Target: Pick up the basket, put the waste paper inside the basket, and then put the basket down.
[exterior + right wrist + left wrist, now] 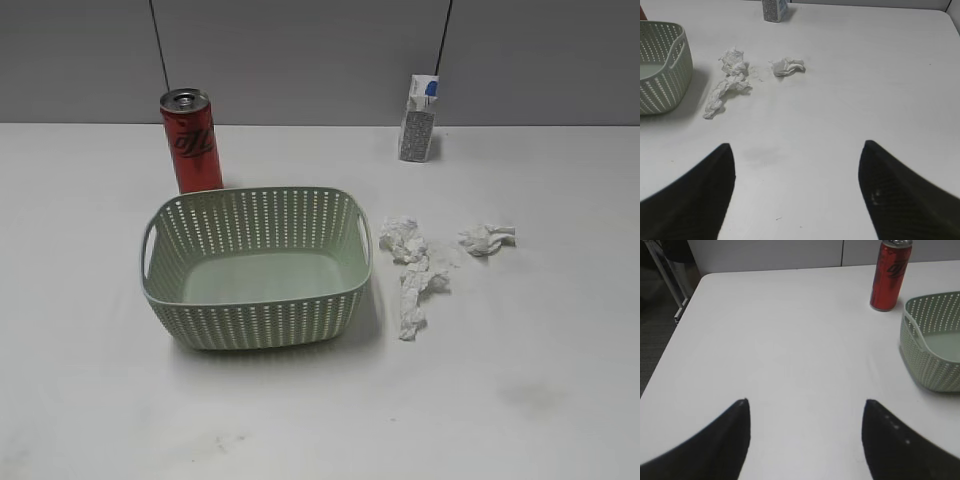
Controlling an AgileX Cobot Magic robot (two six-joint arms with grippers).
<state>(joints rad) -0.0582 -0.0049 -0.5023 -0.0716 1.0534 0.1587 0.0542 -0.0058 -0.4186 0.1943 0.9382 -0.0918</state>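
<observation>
White table (560, 380) — waste paper (730, 82) lies ahead-left of the right gripper (797, 192), jaws apart

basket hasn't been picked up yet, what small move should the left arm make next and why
Probably move the open left tool rightward toward the near cut-out handle of the pale sage-green slotted plastic basket. The basket sits empty on the white table, the crumpled white paper wads lie beside it, and neither tool holds anything.
</observation>
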